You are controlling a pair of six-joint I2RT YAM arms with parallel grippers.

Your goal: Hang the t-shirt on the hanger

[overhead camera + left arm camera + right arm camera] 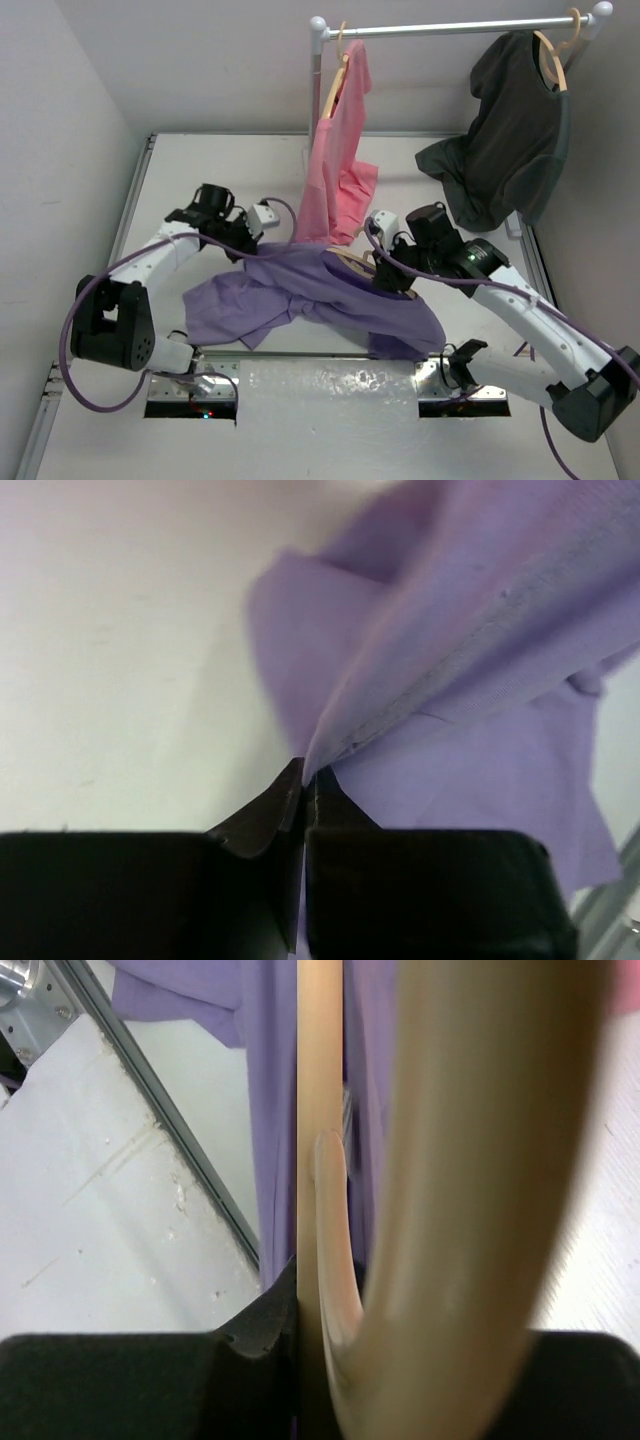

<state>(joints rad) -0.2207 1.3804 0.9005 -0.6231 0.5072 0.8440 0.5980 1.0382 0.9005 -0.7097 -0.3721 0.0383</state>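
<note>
The t-shirt (300, 300) lies crumpled across the near half of the table (200, 165), strung out between the two arms. The left gripper (243, 243) is pinched tight on its upper-left edge. The right gripper (380, 275) sits at its upper right, clamped on the hanger (350, 260). From above, only a tan sliver of wood peeps over the purple cloth.

Crowding in between them is the pink shirt (338, 170). It dangles from the rail (450, 27), and its hem drops to the t-shirt's far edge, just beside the right gripper. The grey shirt (505, 140) hangs at the rail's right end, behind the right arm and well apart from the purple cloth.

The left wrist view shows what the top one cannot: both jaws pressed flat together, a stitched edge of the t-shirt coming straight out of the tips. The cloth fans up and to the right over bare table.

In the right wrist view the hanger fills the frame. Its curved hook is blurred and very close, and a straight tan piece runs up against one dark finger. The other finger is hidden behind the wood. Purple cloth hangs behind the hanger, and a metal strip (150, 1092) runs diagonally along the table edge. Whether any cloth is over the hanger's arm cannot be told.
</note>
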